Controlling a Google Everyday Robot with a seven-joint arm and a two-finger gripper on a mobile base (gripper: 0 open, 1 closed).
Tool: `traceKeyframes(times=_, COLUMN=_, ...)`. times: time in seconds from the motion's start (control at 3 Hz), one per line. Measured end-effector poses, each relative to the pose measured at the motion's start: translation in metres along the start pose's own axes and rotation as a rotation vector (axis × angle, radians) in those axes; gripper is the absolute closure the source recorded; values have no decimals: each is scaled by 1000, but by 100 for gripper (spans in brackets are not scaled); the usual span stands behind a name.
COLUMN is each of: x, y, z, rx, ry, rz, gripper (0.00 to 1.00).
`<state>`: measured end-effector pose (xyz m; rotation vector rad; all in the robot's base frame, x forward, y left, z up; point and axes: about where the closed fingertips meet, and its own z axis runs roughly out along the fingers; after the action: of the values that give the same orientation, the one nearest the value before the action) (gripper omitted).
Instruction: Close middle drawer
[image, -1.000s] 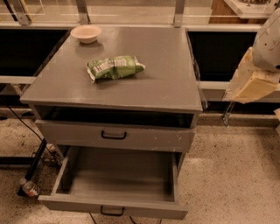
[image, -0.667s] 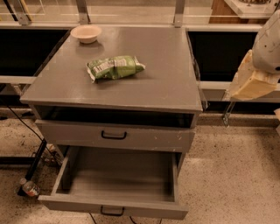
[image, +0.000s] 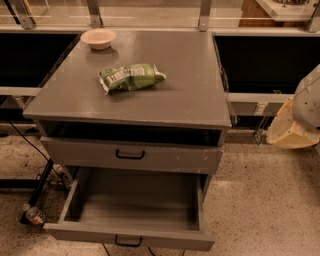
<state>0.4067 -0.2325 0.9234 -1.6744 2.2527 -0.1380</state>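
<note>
- The middle drawer (image: 135, 210) stands pulled far out at the bottom of the grey cabinet (image: 150, 95). Its low front panel and small black handle (image: 128, 241) are nearest the camera.
- Above it, a taller-fronted drawer (image: 165, 157) sits almost shut.
- The gripper (image: 290, 131), a cream shape below the white arm (image: 310, 97), hangs at the right edge, well apart from the drawer. Whether it is open or closed cannot be told.
- The arm has visibly moved down in the past second; the drawer keeps its place.
- Closing seems not yet begun: the gripper must first reach the front panel.
</note>
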Motion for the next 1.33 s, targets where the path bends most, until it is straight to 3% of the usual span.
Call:
traceKeyframes(times=0.33, x=0, y=0, z=0, rx=0, ry=0, rz=0, gripper=100)
traceKeyframes(times=0.67, x=-2, y=6, z=-3, rx=41, ry=-5, rz=12, gripper=100)
traceKeyframes(times=1.0, x=-10, y=40, z=1, rx=72, ry=-7, rz=25, gripper=100)
traceKeyframes(times=1.33, x=-1, y=105, z=70, rx=-33, ry=59, rz=8, gripper=100)
